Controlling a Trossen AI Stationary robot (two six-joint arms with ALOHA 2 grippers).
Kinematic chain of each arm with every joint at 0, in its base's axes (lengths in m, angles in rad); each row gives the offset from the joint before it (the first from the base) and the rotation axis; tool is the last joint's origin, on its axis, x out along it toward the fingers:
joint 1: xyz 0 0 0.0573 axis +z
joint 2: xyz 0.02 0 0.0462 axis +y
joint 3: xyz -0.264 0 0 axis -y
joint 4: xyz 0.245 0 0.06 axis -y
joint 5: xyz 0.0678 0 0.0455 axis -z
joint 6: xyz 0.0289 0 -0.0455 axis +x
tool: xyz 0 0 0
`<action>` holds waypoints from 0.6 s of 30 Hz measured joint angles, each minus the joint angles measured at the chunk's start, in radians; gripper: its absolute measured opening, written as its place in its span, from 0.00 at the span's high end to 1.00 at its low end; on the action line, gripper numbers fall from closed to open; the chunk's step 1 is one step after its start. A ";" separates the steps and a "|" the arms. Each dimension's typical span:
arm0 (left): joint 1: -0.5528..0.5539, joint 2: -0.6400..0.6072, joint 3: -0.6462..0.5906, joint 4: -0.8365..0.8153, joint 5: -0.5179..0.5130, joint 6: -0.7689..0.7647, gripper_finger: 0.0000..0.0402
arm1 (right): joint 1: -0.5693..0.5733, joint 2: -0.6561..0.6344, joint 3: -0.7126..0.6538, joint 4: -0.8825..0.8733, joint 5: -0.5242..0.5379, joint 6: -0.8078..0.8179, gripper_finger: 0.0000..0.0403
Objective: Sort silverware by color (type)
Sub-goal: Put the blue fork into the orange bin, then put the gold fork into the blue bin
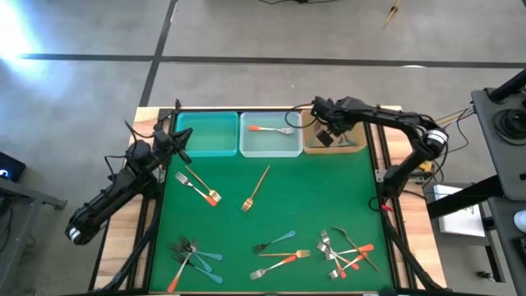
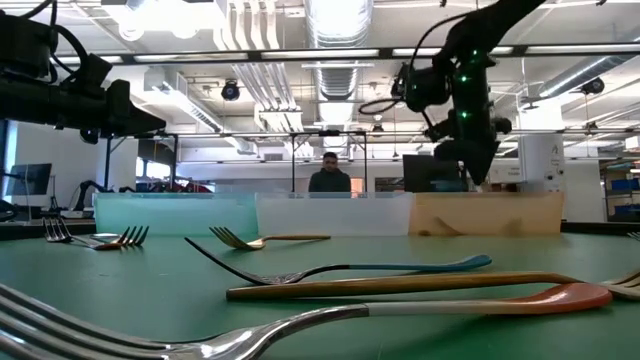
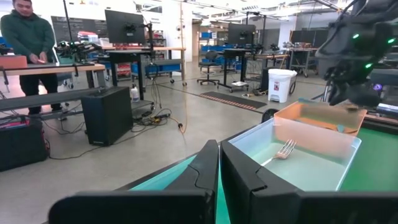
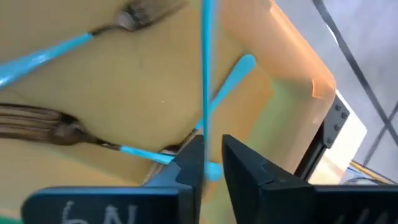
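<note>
Right gripper hangs over the orange bin at the table's 1 o'clock; in the right wrist view its fingers are pinched on a slim teal-handled fork that stands upright between them; more teal-handled forks lie on the orange bin's floor beneath. Left gripper sits at 10 o'clock, just beside the teal bin; in the left wrist view its fingers are pressed together, holding nothing. Clear middle bin at 12 o'clock holds one orange-handled fork.

Loose on the green mat: gold fork near centre, tilted; a gold fork and an orange-handled fork at 9 o'clock; teal fork and orange-handled fork below it at 6 o'clock; mixed heap at 5 o'clock, orange, silver and gold crossing, touching; another heap at 7 o'clock, mostly teal handles with one orange.

Low view: a person stands behind the bins, far off.
</note>
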 joint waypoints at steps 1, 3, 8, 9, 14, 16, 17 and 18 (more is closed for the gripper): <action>0.000 0.000 0.000 0.000 0.000 0.000 1.00 | -0.008 0.009 0.000 -0.001 0.000 -0.017 0.85; 0.000 0.000 0.000 0.000 0.000 0.000 1.00 | -0.013 0.022 0.000 0.000 0.001 -0.056 0.80; 0.000 0.000 0.000 0.000 0.000 0.000 1.00 | -0.010 0.014 0.000 -0.013 -0.047 -0.054 0.68; 0.000 0.000 0.000 0.000 0.000 0.000 1.00 | -0.007 0.003 0.000 -0.032 -0.081 -0.036 0.66; 0.000 0.000 0.000 0.000 0.000 0.000 1.00 | 0.025 -0.068 -0.008 -0.166 -0.284 0.158 0.58; 0.000 0.000 0.000 0.000 0.000 0.000 1.00 | 0.082 -0.111 -0.044 -0.168 -0.328 0.252 0.55; 0.000 0.000 0.000 0.000 0.000 0.000 1.00 | 0.125 -0.132 -0.070 -0.154 -0.341 0.299 0.54; 0.000 0.000 0.000 0.000 0.000 0.000 1.00 | 0.173 -0.151 -0.097 -0.136 -0.349 0.350 0.53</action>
